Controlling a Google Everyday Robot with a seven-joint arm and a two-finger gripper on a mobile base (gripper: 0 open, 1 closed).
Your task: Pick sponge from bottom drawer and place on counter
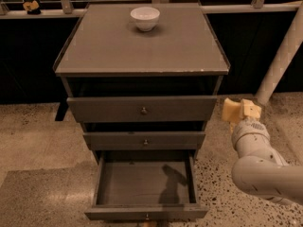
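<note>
- The gripper (242, 112) hangs off the right side of the counter (142, 51), below its front right corner, and it's pinching the sponge (231, 111)!
- The pale-yellow sponge is in the air, clear of the counter, level with the top drawer (142, 109) beneath the counter.
- The white arm (262, 171) reaches up to it from lower right of the counter.
- The bottom drawer (144, 213), lowest under the counter, stands open towards the camera; only the arm's shadow (171, 181) shows on its grey floor.
- The top drawer and the middle drawer (144, 140) under the counter sit pushed in.
- A white bowl (145, 18) sits on the counter near its back edge, about centre.
- A white post (281, 60) leans just right of the counter.
</note>
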